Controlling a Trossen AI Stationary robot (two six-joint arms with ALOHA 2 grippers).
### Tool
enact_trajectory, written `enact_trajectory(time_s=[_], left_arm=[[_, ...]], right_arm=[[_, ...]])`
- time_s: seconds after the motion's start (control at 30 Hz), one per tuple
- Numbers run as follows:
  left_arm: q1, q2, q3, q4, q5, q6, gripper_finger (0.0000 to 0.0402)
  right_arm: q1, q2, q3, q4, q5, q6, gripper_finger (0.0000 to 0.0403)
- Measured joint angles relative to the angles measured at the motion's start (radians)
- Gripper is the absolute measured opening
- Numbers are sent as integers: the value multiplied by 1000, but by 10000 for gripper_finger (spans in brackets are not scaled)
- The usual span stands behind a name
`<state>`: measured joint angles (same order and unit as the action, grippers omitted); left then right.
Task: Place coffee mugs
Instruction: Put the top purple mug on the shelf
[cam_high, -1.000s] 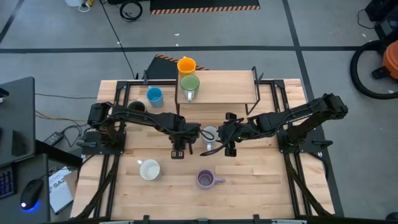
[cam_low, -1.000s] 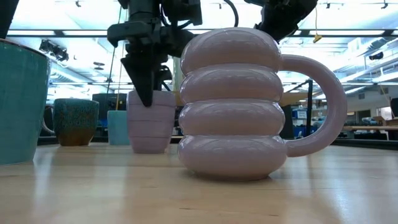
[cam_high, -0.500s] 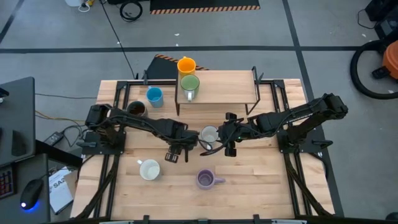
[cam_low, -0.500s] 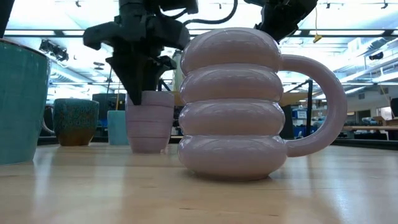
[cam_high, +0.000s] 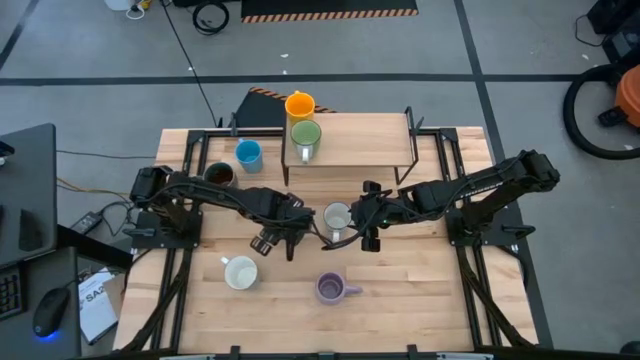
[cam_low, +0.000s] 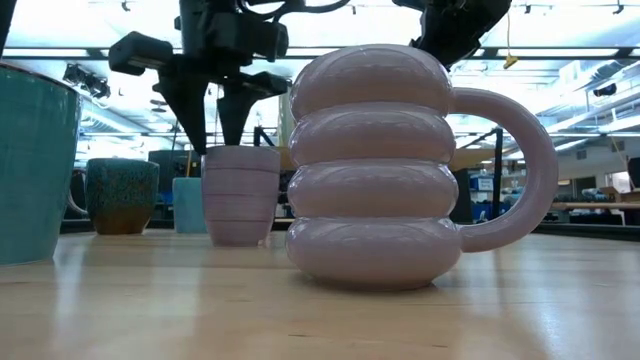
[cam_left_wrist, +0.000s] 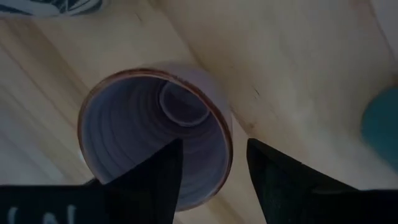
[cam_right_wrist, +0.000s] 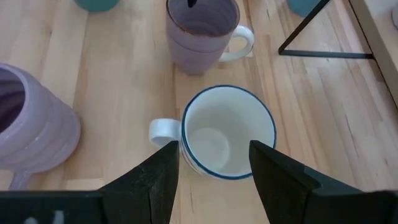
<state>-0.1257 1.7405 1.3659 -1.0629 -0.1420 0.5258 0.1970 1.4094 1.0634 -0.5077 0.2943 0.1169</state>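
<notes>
No legible text (none anywhere)

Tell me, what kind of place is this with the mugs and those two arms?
Most likely a robotics lab or workshop, not a kitchen. Two dark robot arms are bolted to a wooden table on a bare concrete floor with cables lying about, and the low view shows ceiling strip lights over a big open hall.
</notes>
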Motion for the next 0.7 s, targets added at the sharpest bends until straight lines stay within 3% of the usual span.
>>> enact_trajectory(time_s=[0.7], left_arm=[[5, -24, -130, 50, -53, 140, 184]], right_arm=[[7, 0, 0, 37, 2, 13, 201]])
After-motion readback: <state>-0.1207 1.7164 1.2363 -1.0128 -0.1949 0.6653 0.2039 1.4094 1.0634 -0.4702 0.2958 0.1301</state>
